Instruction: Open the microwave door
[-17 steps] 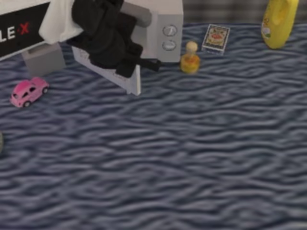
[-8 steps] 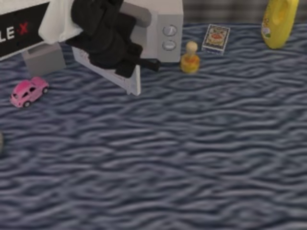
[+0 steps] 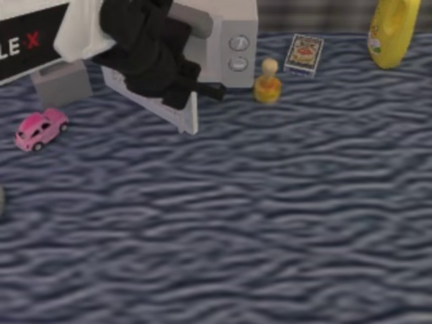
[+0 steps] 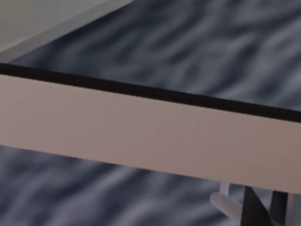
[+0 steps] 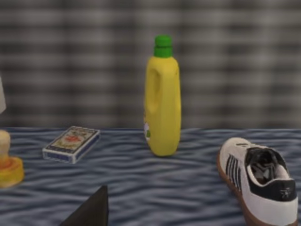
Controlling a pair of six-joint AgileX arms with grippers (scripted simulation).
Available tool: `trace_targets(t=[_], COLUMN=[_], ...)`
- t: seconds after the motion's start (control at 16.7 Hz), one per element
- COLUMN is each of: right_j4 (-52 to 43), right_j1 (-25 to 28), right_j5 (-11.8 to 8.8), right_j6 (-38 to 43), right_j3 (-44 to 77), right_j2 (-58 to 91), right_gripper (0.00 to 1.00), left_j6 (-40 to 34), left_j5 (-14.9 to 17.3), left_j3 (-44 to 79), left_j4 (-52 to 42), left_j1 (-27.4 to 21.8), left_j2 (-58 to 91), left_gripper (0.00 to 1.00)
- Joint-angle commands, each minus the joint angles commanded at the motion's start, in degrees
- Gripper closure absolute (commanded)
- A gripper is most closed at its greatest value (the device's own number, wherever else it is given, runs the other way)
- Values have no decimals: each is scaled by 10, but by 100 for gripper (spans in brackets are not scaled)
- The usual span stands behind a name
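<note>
Top view: the surface [image 3: 256,223], covered by a rippled blue cloth, carries the microwave [image 3: 229,27] at its far left-centre edge. The microwave door [image 3: 182,111] stands swung outward toward the left. The left arm reaches over the door; its left gripper [image 3: 202,89] lies at the door's free edge, though whether it grasps cannot be told. A yellow bottle [image 3: 393,30], pink toy car [image 3: 40,128], card box [image 3: 304,52] and small yellow stamp [image 3: 268,82] lie apart. The right gripper is out of view.

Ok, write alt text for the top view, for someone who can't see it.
The left arm's gripper reaches over the microwave door, which is swung open from the microwave at the table's far left. A pink toy car, yellow stamp, card box and yellow bottle stand around.
</note>
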Motion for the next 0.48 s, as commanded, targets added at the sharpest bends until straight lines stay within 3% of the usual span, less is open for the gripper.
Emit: trace_targets(t=[0.48], right_j4=[0], right_j1=[0], right_j5=[0], right_j6=[0], right_j3=[0], right_j2=[0], right_gripper=[0], left_j6=[24], left_j5=[17], left_j3=[-16], left_j4=[3], left_j1=[6], left_j2=[-12], left_gripper=[100])
